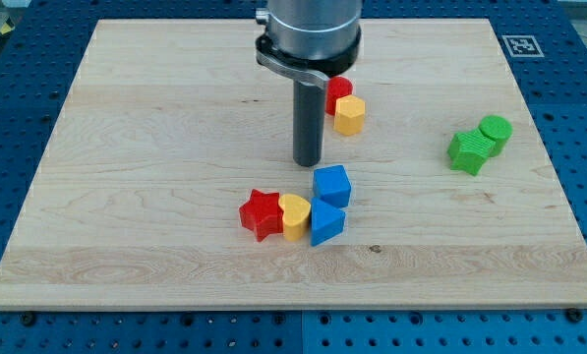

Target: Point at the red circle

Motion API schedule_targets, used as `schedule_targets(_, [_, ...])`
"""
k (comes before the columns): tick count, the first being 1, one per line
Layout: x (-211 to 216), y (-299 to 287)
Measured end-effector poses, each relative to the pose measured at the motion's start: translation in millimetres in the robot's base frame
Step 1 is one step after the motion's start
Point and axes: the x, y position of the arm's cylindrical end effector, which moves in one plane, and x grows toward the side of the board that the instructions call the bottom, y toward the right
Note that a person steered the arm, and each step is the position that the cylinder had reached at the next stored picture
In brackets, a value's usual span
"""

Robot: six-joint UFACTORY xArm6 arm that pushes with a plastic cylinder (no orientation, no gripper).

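Observation:
The red circle (338, 91) sits right of the board's upper centre, partly hidden by my arm's body. A yellow hexagon (349, 115) touches it on its lower right. My tip (307, 162) rests on the board below and to the left of the red circle, a short gap away, and just above the blue cube (332, 186).
A red star (262, 213), a yellow heart (294, 215) and a blue triangle (326, 223) lie in a row below the tip, under the blue cube. A green star (468, 150) and a green circle (495, 130) touch at the view's right. The wooden board (126, 147) lies on a blue perforated table.

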Motion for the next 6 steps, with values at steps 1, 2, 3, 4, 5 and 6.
schedule_targets(1, [-27,-17])
schedule_targets(2, [-70,-28])
schedule_targets(3, [-96,-29])
schedule_targets(4, [-117,-24])
schedule_targets(5, [-149,-13])
schedule_targets(6, [-157,11])
